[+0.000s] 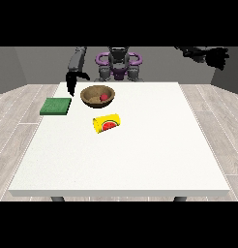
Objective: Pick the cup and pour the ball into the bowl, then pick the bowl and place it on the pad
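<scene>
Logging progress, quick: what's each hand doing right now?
Hand at the view's left: hangs near the bowl, holding nothing.
Hand at the view's right: raised off the table, holding nothing.

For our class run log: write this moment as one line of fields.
cup: lying on table | ball: in bowl | pad: bare | stage: bowl not yet moved

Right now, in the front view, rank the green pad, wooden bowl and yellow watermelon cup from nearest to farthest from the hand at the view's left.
From the hand at the view's left:
1. Wooden bowl, just to its right, and green pad, below-left of it: too close to call.
2. Yellow watermelon cup, lying on its side nearer the camera, clearly farthest.
</scene>
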{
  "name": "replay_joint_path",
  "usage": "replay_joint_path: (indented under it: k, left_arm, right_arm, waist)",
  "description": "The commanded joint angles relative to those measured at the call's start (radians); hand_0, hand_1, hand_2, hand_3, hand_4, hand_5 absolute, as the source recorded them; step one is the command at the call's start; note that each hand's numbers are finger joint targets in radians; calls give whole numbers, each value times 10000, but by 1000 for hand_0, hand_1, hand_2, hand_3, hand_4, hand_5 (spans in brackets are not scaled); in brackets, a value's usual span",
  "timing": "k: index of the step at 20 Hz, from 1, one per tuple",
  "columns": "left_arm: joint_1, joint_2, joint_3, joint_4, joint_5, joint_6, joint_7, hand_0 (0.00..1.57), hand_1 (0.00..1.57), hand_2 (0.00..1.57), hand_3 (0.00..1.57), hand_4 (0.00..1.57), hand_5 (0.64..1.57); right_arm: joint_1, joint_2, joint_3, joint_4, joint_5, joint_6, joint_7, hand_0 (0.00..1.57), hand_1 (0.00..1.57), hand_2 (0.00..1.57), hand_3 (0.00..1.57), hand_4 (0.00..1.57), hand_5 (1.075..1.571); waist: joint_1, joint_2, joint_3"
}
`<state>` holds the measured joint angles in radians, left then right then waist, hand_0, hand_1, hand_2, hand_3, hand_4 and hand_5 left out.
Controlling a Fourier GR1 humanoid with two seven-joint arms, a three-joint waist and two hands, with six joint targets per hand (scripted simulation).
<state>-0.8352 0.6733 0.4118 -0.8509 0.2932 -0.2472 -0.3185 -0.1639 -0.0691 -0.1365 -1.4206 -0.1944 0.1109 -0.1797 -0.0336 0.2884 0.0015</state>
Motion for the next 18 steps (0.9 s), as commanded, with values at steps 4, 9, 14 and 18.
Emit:
replay_joint_path:
  k: [4,9,14,18]
  left_arm:
    - [-1142,1301,261,-113,400,-488,1074,0,0,0,0,0,1545]
    - [-893,783,-19,-387,397,-144,1361,0,0,0,0,0,1535]
    - [-734,425,-258,-1236,574,-72,1714,0,0,0,0,0,1537]
    - [-1241,1374,236,-667,873,-561,1704,0,0,0,0,0,1531]
  right_arm:
    - [-665,261,-50,2400,392,64,-1469,0,0,0,0,289,1570]
    - [-1645,-37,-625,3857,-172,107,-738,0,0,0,0,412,1571]
    - [-2226,-483,-1427,5687,-498,376,-1722,0,0,0,0,401,1571]
    - [-2619,-510,-1309,5598,-337,64,-1612,0,0,0,0,338,1569]
  waist:
    - [112,429,-2]
    - [44,-247,-8]
    - [696,-242,0]
    - [476,248,-8]
